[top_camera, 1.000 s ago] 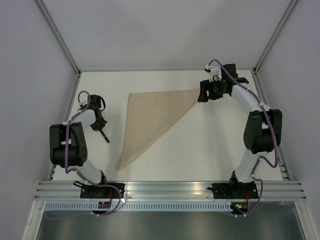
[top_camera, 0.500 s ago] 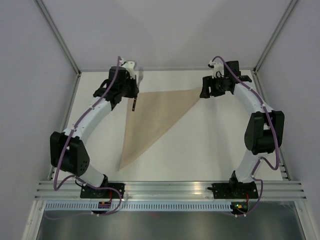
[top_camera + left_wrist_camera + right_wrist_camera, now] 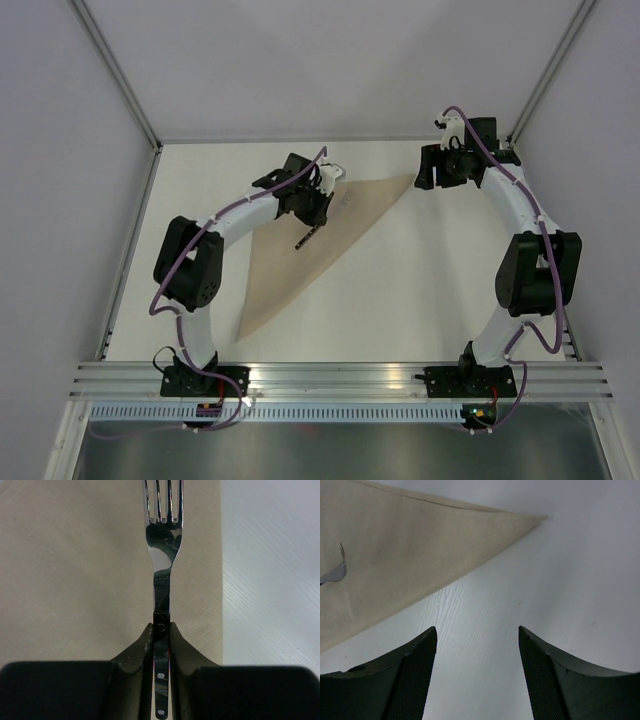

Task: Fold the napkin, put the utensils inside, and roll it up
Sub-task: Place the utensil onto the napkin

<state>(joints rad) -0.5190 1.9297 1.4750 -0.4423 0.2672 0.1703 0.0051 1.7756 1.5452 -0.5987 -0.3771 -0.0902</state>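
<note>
We see the napkin (image 3: 285,265) folded into a triangle, flat on the table (image 3: 430,290). Over it, our left gripper (image 3: 161,628) pinches the fork (image 3: 163,540) by its handle. Our right gripper (image 3: 476,630) gapes empty beside the napkin's far right corner.

L gripper (image 3: 161,630) + fork (image 3: 162,540) over napkin (image 3: 288,262)

Your black left gripper (image 3: 161,630), reaching toward 1 o'clock, pinches a slim steel fork (image 3: 162,555); your black right gripper (image 3: 476,628) gapes toward 11 o'clock.
</note>
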